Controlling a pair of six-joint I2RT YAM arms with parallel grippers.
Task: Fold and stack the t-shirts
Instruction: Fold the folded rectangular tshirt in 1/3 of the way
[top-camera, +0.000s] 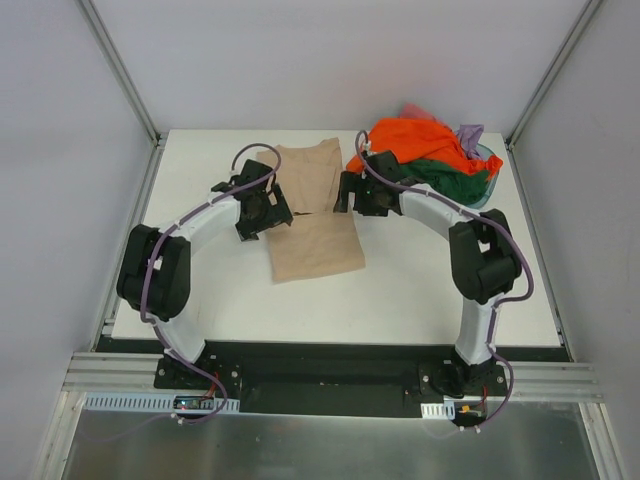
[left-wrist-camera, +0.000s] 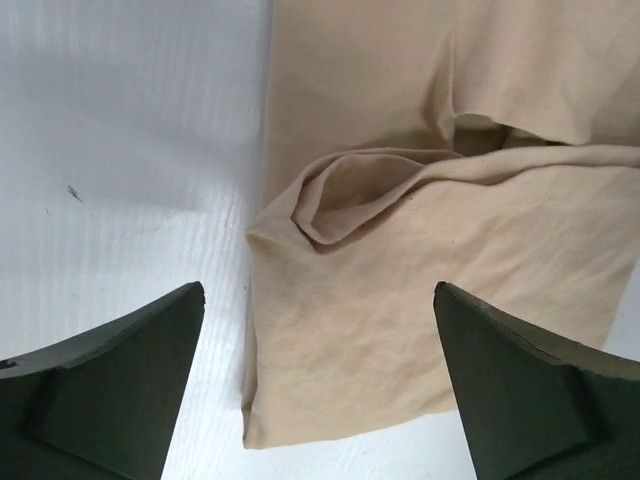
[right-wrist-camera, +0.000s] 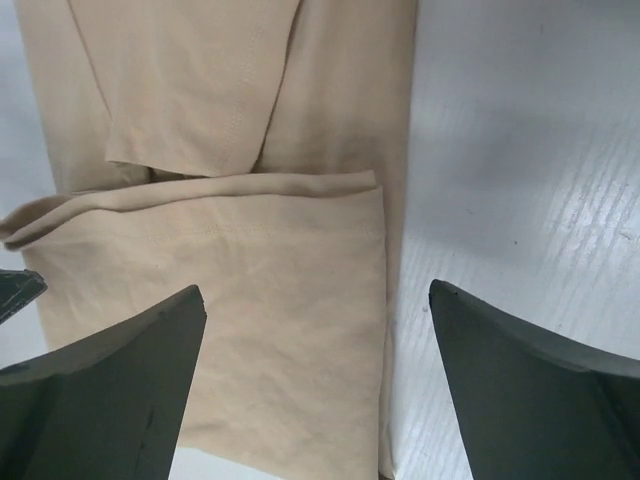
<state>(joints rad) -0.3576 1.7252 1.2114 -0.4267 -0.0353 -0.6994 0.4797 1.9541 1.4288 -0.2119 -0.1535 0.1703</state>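
In the middle of the worktop (top-camera: 420, 290), between my two arms, lies the tan shirt (top-camera: 315, 215), folded into a long strip with one layer lapped across it. I judge it to be soft, light cloth that will sag and slide on itself rather than hold a crease. It wants lifting at two corners at once and laying down flat.

On my left side its edge has bunched into a pucker (left-wrist-camera: 325, 205). I would pinch below that, at the near corner, through every layer. On my right side the lapped edge (right-wrist-camera: 230, 185) lies neat, and its outer end looks the best place to take hold.

My left fingers (left-wrist-camera: 120, 380) are spread wide with nothing between them, hanging over the shirt's left border. My right fingers (right-wrist-camera: 110, 380) are likewise spread and empty over its right border. Both arms curve inward from their bases, elbows out and wrists bent down toward the cloth.

The orange shirt (top-camera: 415, 140), green shirt (top-camera: 450, 178) and lilac shirt (top-camera: 470, 133) sit heaped in a teal basin (top-camera: 492, 168) at the far right corner.
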